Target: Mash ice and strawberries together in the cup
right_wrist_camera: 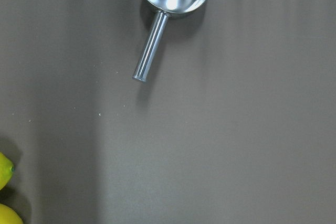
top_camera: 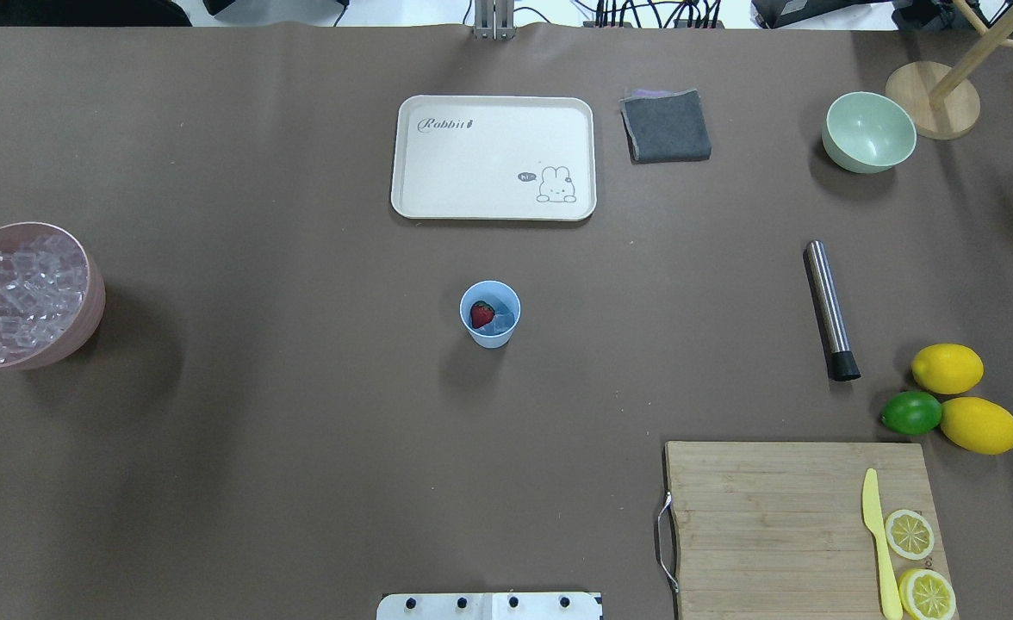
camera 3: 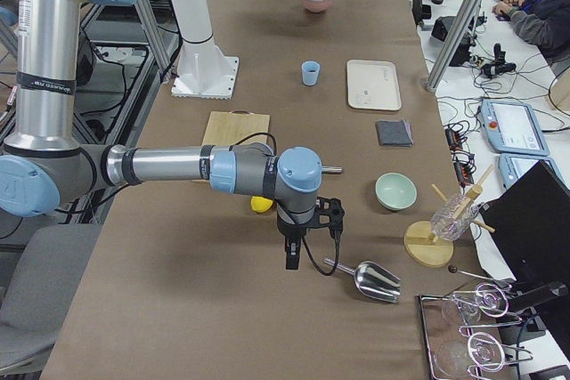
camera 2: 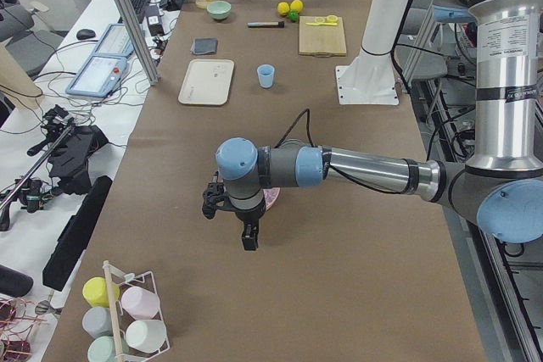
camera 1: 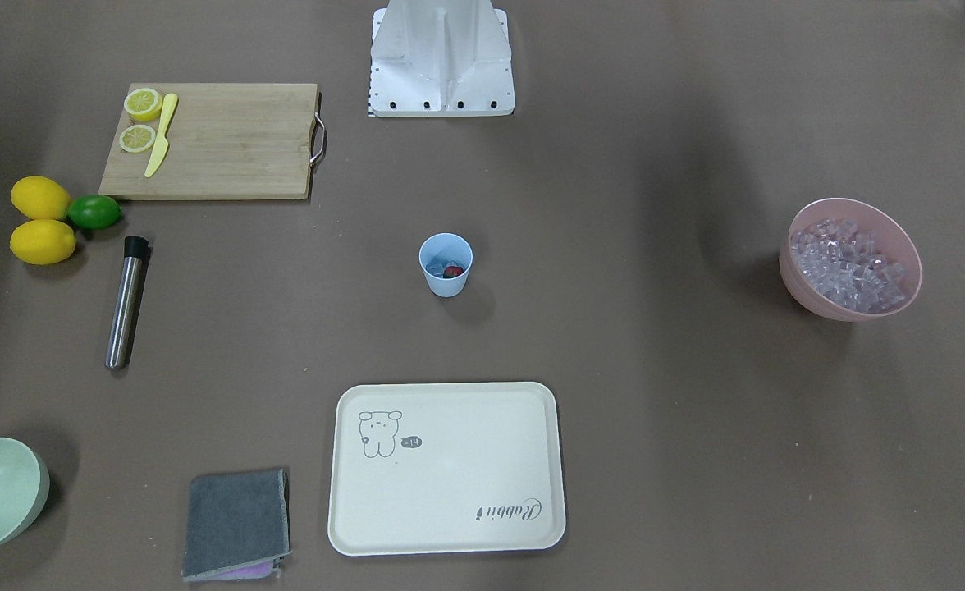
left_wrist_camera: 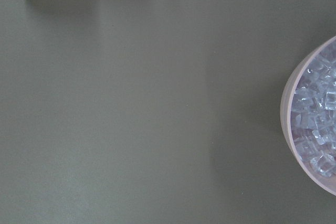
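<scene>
The light blue cup stands upright mid-table, also in the overhead view. Inside it lie the red strawberry and a few clear ice cubes. More ice fills the pink bowl at the table's end on my left. A steel muddler with a black end lies on my right side. My left gripper hangs near the pink bowl, seen only in the exterior left view. My right gripper hangs near a steel scoop, seen only in the exterior right view. I cannot tell whether either is open or shut.
A cream tray, a grey cloth and a pale green bowl lie beyond the cup. A cutting board with lemon halves and a yellow knife sits near right, beside two lemons and a lime.
</scene>
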